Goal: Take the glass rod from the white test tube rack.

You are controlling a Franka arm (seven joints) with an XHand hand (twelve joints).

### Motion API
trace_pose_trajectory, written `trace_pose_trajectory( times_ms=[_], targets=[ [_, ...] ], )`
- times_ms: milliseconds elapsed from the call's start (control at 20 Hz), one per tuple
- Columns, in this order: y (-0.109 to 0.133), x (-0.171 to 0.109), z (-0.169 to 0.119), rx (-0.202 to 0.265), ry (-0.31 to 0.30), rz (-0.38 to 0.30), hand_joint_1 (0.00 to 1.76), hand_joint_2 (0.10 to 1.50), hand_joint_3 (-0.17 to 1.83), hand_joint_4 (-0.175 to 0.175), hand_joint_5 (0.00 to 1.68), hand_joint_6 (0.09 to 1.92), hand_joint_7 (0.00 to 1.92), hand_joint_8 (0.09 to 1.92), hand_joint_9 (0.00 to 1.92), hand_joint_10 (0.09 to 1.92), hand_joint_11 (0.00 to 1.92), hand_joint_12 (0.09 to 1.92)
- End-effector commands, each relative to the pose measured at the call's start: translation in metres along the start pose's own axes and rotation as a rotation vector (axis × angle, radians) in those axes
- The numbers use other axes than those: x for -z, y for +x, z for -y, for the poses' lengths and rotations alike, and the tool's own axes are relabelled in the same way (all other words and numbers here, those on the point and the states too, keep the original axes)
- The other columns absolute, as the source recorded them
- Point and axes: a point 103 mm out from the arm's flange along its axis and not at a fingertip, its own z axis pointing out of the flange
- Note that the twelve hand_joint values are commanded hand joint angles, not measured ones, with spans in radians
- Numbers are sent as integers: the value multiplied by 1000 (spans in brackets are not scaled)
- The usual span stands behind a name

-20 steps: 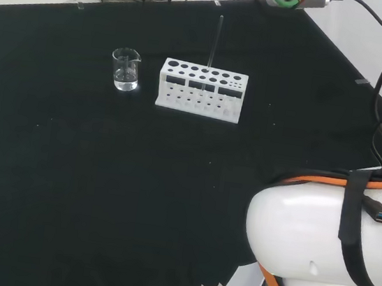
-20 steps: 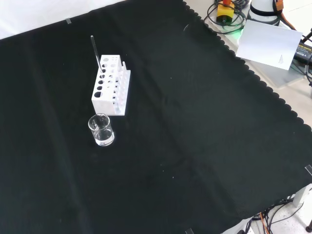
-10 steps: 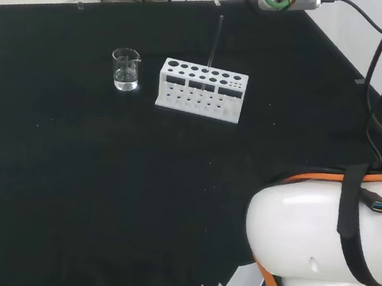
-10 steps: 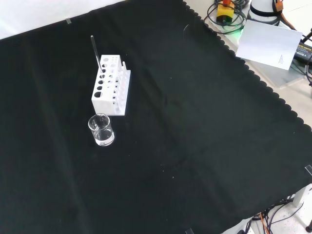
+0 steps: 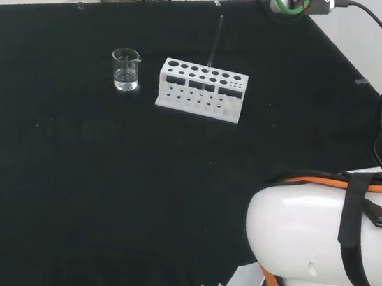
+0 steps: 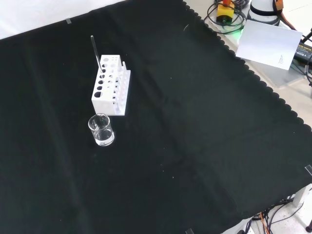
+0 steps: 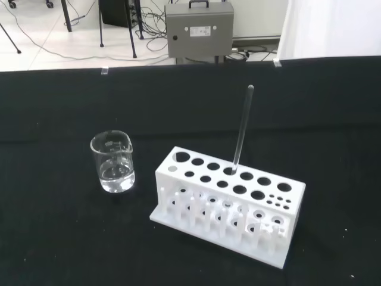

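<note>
Glass rod: thin, clear, upright in white rack.

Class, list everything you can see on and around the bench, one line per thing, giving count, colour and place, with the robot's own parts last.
Test tube rack: one, white, on the black cloth, right of the beaker in the head view.
Glass rod: one, clear, standing nearly upright in a hole of the rack's back row.
Beaker: one, clear glass, a little clear liquid at the bottom, beside the rack and apart from it.
Cloth: one, black, covering the bench.
Grey box: one, with a handle, on the floor beyond the bench.
Paper sheet: one, white, at the front view's top right.
Arm link: white, head view's lower right.
</note>
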Motion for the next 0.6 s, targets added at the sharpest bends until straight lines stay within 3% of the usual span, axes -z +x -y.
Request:
trace_pose_trajectory(
  times_ms=[50,250,450,600],
  targets=[
    [-24,3,-41,32,14,-38,524,960,429,-133,80,87,0,604,20,863,0,1207],
    [-7,3,-68,26,7,-41,523,960,432,-133,86,87,0,688,69,880,0,1249],
    [-8,2,-79,25,-9,-42,521,957,439,-135,100,87,24,783,184,898,0,1319],
    [-14,-2,-103,29,27,-61,521,954,446,-137,119,87,59,823,260,906,0,1369]
  ],
)
